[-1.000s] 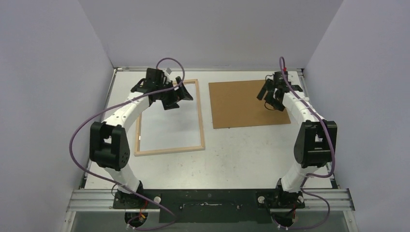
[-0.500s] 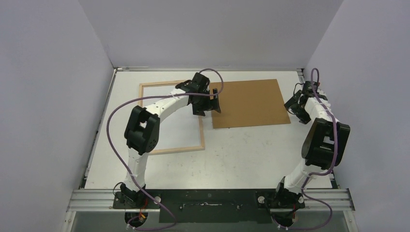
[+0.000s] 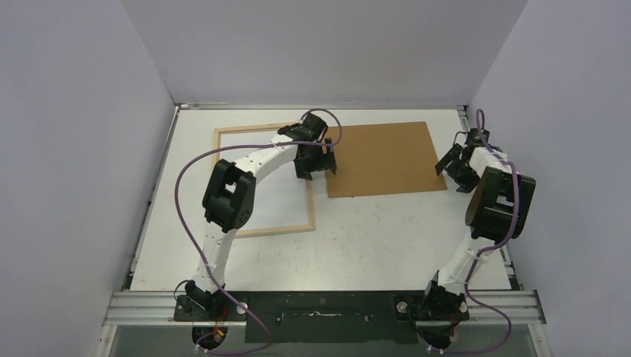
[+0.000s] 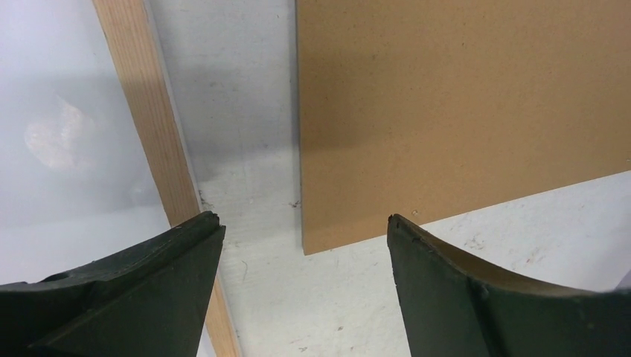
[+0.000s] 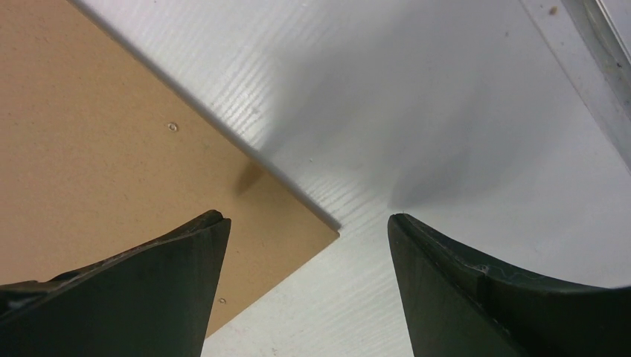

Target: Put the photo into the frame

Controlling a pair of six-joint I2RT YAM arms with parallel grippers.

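Brown board (image 3: pixel 379 160) lies beside the frame (image 3: pixel 260 230), wood back up on the counter (image 3: pixel 357 238); the photo I cannot see (under the board, perhaps). My left claw (image 4: pixel 305 223), wide and empty, has crossed from the frame to the board's near-left corner, and my right claw (image 5: pixel 305 219), equally wide, has gone out to its near-right corner, probably to lift it.

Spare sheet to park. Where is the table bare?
The wide near strip of table, this side of the frame and brown board, is bare. Crowded: the slim gap between frame and board under the left gripper.
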